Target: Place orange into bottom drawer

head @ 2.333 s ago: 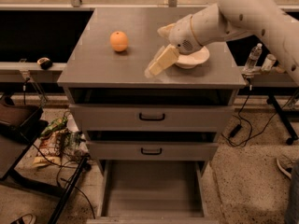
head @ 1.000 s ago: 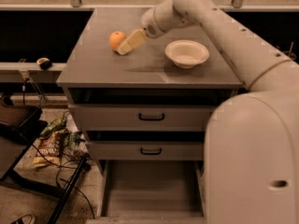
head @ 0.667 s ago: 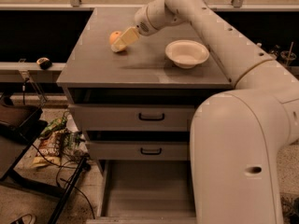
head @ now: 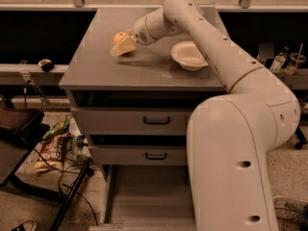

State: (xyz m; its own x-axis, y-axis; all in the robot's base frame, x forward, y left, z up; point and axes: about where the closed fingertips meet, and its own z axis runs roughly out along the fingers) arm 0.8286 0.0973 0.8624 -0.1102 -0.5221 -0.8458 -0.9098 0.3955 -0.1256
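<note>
The orange (head: 120, 36) lies on the grey cabinet top (head: 96, 66), at the left rear. My gripper (head: 123, 46) reaches in from the right and its pale fingers cover the front of the orange, so only the fruit's top left shows. I cannot see whether the fingers close on it. The bottom drawer (head: 147, 196) is pulled out at the foot of the cabinet, its flat grey floor bare. My white arm fills the right of the view.
A shallow white bowl (head: 188, 56) sits on the cabinet top to the right of the orange. Two upper drawers (head: 156, 121) with black handles are shut. Cables and clutter (head: 55, 146) lie on the floor at the left. Bottles (head: 279, 61) stand on a ledge at the right.
My gripper has moved left from beside the white bowl across the cabinet top and now sits against the orange. The orange and the bowl have stayed in place.
</note>
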